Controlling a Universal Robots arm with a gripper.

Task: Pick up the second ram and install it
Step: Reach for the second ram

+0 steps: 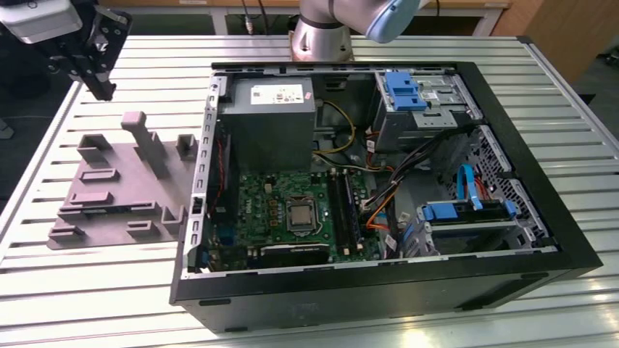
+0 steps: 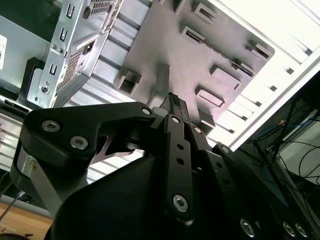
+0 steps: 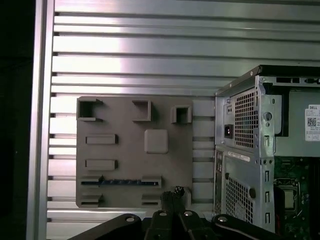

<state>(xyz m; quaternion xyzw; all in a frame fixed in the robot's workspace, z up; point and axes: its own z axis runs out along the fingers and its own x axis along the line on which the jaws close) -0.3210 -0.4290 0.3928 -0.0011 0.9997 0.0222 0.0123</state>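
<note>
Grey matte plastic forms the tray (image 3: 130, 165), a flat plate with raised square-edged blocks and shallow pockets. It lies on a ribbed metal table (image 3: 150, 50), just beside the open black computer case (image 1: 541, 217). The second ram (image 3: 120, 182) sits low in the tray in the first wrist view. It reads as a thin, dark, bluish strip held between pairs of blocks.

By its look it is light, stiff and brittle, with smooth faces that may slip. The likely safe hold is across its two long flat faces near mid-length, away from the contact edge.

The gripper (image 3: 173, 194) is black jointed metal. It hangs clear of the strip, at the upper left of the exterior view. Its jaws appear pressed together on nothing.

Inside the case lies a green board (image 1: 261, 217) with long black slots (image 1: 343, 210).
</note>
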